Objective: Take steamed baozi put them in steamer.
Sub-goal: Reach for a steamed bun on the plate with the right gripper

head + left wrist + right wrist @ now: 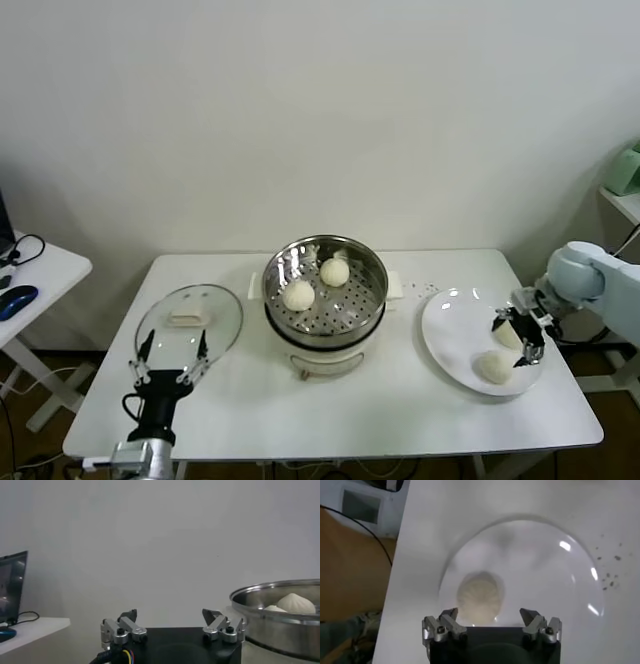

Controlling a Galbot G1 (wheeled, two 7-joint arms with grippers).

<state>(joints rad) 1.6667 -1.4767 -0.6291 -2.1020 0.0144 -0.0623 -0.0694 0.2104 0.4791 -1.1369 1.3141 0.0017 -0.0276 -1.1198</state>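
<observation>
Stainless steel forms the steamer [325, 290], which stands at the centre of the white worktop [400, 400] on its white base. Two steamed baozi [298, 295] already sit on its perforated insert, close together and toward the back. Two more are on the white plate [450, 320] to the right of the steamer: one [494, 366] lies free near the plate's front edge, the other [508, 334] is partly hidden behind the right hand [520, 335].

Step in hand, as judged: pickup of the third bun. The right hand hangs low over the plate with its fingers spread. In the right wrist view a bun [480, 596] lies just ahead of the open fingers [532, 617], centred between them and not yet gripped. Whether this is the free bun or the partly hidden one cannot be told.

Next move, as judged: lower the hand so the fingers pass either side of the bun, close gently on the soft dough, lift clear of the plate rim, then carry it left to a free area of the insert.

Orientation: the buns are near-round domes with no marked long axis. Each rests flat side down, with its pleated crown facing up.

The left hand [170, 365] is parked at the front left of the worktop, fingers apart and holding nothing, just in front of the glass lid [190, 318] lying flat there.
</observation>
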